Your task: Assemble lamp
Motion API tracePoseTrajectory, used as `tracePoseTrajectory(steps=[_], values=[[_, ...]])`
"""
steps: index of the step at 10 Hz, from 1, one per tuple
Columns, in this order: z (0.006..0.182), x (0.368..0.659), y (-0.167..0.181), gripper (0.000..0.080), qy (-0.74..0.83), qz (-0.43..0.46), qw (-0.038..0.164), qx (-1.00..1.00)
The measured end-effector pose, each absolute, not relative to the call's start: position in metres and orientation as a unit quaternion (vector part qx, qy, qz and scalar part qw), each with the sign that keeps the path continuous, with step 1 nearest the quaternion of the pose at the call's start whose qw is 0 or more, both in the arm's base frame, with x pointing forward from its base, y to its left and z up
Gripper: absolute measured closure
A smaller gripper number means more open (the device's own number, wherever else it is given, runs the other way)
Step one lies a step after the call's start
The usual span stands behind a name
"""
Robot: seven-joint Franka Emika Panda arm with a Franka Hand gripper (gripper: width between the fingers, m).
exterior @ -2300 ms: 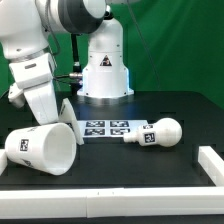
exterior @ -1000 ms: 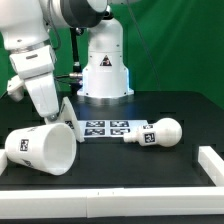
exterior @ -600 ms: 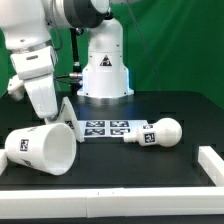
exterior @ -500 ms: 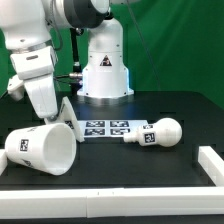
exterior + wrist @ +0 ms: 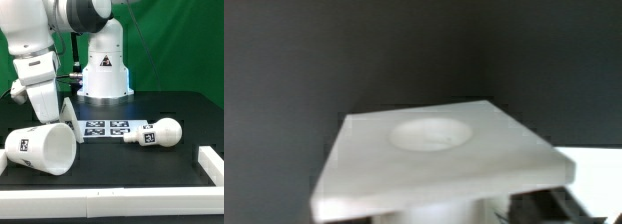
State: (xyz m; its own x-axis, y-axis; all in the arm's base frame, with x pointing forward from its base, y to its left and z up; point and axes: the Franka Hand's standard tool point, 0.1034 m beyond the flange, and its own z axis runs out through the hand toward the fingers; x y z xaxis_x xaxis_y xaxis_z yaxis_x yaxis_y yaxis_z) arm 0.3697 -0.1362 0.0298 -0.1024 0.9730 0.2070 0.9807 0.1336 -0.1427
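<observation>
Black tabletop [image 5: 150, 175], green backdrop behind, and the big white robot pedestal [image 5: 105, 65] standing at the back. The gripper [image 5: 66, 111] is down low near the table on the exterior view's left, mostly tucked behind the arm's own wrist. I honestly can't tell if the jaws are open or closed, and the wrist view doesn't settle it.

The lamp shade [image 5: 40, 148] lies on its side just in front of the jaws, mouth turned toward the exterior view's right. It's close to them, but touching or not I can't say. The marker board [image 5: 105, 127] lies flat just to the exterior view's right of the jaws. The bulb [image 5: 160, 132] lies on its side past the board, well apart from the jaws.

The wrist view is filled by a blurry white block with a round socket on top, probably the lamp base [image 5: 438, 150], close up in front of the camera.
</observation>
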Motion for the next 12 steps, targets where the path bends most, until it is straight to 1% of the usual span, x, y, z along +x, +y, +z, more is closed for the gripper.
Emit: tracePoseTrajectory(steps=[1,2,3,5,9,10,11,12], values=[[0.025,0.366,-0.135,0.0295,-0.741,-0.013,0.131,-0.658],[0.020,0.363,-0.134,0.0148,-0.740,-0.010,0.137,-0.658],[0.014,0.359,-0.133,0.0115,-0.737,-0.007,0.143,-0.660],[0.013,0.357,-0.134,0.0102,-0.736,-0.005,0.144,-0.662],[0.013,0.357,-0.134,0.0105,-0.737,-0.002,0.144,-0.660],[0.013,0.357,-0.135,0.0221,-0.736,-0.002,0.144,-0.661],[0.012,0.356,-0.134,0.0221,-0.742,0.000,0.145,-0.654],[0.012,0.355,-0.132,0.0402,-0.751,0.004,0.145,-0.644]])
